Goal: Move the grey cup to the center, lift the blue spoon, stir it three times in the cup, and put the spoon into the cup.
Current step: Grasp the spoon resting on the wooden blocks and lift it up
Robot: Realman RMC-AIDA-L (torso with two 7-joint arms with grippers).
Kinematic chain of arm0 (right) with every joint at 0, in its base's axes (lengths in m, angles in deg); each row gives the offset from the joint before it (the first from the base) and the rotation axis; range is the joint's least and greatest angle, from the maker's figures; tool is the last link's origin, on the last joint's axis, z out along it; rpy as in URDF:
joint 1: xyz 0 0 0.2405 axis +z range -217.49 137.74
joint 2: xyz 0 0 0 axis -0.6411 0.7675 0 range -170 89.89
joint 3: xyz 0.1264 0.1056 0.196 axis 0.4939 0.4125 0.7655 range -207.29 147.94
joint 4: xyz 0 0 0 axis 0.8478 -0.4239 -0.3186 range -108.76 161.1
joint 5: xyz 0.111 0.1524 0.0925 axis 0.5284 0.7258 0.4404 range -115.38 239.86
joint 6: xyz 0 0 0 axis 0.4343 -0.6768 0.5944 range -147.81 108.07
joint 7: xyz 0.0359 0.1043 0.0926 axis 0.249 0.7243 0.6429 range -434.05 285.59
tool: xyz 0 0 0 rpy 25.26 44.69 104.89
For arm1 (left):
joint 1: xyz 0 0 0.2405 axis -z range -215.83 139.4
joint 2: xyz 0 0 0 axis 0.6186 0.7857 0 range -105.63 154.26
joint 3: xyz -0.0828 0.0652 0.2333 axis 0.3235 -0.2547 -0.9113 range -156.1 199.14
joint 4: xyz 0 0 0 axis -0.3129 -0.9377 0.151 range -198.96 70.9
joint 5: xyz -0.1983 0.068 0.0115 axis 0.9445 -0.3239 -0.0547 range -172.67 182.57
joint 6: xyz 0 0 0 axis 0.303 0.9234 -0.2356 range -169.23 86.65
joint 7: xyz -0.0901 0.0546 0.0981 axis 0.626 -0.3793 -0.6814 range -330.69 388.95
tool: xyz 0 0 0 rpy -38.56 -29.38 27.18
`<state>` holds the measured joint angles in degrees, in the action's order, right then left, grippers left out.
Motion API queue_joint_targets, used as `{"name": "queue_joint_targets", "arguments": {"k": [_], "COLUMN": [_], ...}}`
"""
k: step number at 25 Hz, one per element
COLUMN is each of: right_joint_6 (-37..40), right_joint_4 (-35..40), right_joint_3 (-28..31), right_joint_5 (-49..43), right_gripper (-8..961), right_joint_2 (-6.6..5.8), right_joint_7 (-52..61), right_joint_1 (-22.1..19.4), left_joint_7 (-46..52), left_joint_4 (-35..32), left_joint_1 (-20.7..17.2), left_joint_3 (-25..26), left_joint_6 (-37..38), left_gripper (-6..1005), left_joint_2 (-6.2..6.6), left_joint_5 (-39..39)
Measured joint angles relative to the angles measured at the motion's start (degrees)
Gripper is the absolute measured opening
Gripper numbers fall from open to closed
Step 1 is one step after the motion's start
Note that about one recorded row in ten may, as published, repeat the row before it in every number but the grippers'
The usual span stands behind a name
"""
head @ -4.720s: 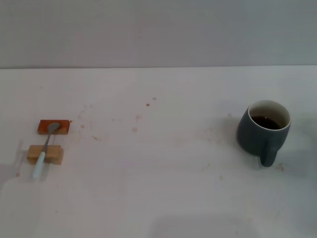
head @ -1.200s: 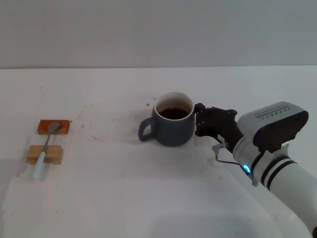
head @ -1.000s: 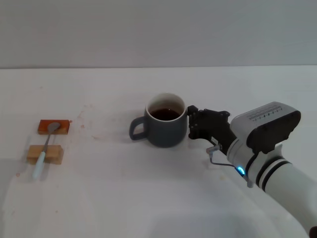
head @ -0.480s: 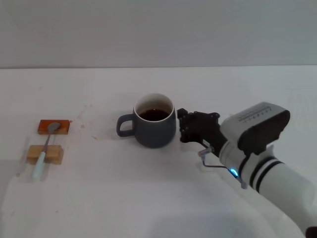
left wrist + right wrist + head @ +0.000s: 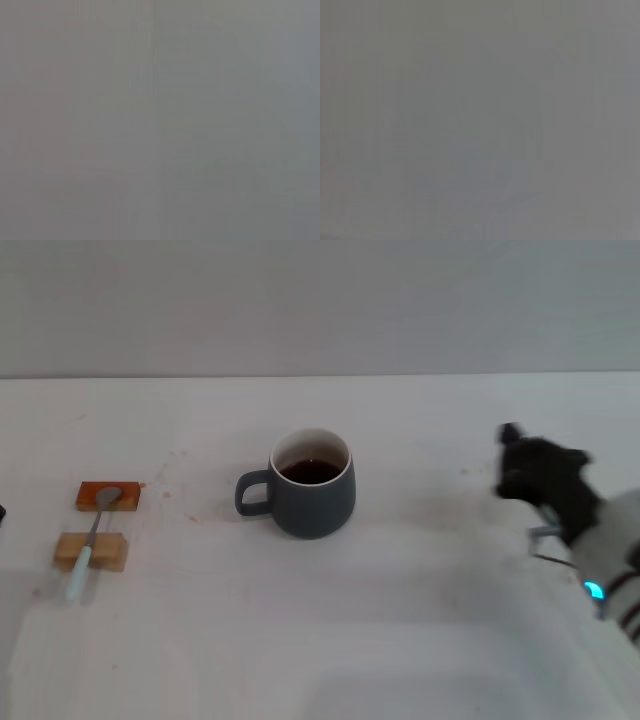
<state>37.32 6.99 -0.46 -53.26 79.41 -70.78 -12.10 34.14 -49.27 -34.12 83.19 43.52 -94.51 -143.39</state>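
The grey cup stands upright near the middle of the table in the head view. Its loop handle points toward the left and dark liquid fills its white inside. The blue spoon lies at the far left, its metal bowl on an orange block and its pale handle across a tan block. My right gripper hovers blurred well to the right of the cup, apart from it and holding nothing. A dark sliver of my left gripper shows at the left edge, beside the spoon. Both wrist views are plain grey.
The white table carries faint brownish stains around the cup and near the blocks. A grey wall closes off its far edge. My right arm's white casing shows at the right edge.
My right gripper has moved away from the cup's side and pulled back to the right. The cup stays where it was pushed. A dark sliver has appeared at the left edge.
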Motion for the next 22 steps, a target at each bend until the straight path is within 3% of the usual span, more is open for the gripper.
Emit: {"name": "queue_joint_targets", "arguments": {"k": [4, 7, 16, 22], "right_joint_6": [5.13, 8.15, 7.16, 6.13], "right_joint_4": [1.96, 3.62, 4.89, 4.75], "right_joint_3": [2.51, 7.07, 9.28, 9.32], "right_joint_5": [0.09, 0.15, 0.20, 0.20], "right_gripper": [-2, -2, -2, -2], "right_joint_2": [-0.11, -0.18, -0.18, -0.11], "right_joint_7": [0.00, 0.00, -0.01, -0.01], "right_joint_1": [-2.81, -5.68, -6.63, -6.17], "left_joint_7": [0.00, 0.03, 0.06, 0.08], "left_joint_4": [0.10, 0.26, 1.20, 1.30], "left_joint_1": [-0.87, -1.67, -4.11, -3.85], "left_joint_3": [-2.19, -7.95, -13.66, -15.60], "left_joint_6": [0.23, 0.09, -1.48, -7.34], "left_gripper": [794, 793, 793, 793], "left_joint_2": [0.00, 0.00, -0.28, -0.16], "left_joint_5": [0.09, 0.14, 0.23, 0.25]}}
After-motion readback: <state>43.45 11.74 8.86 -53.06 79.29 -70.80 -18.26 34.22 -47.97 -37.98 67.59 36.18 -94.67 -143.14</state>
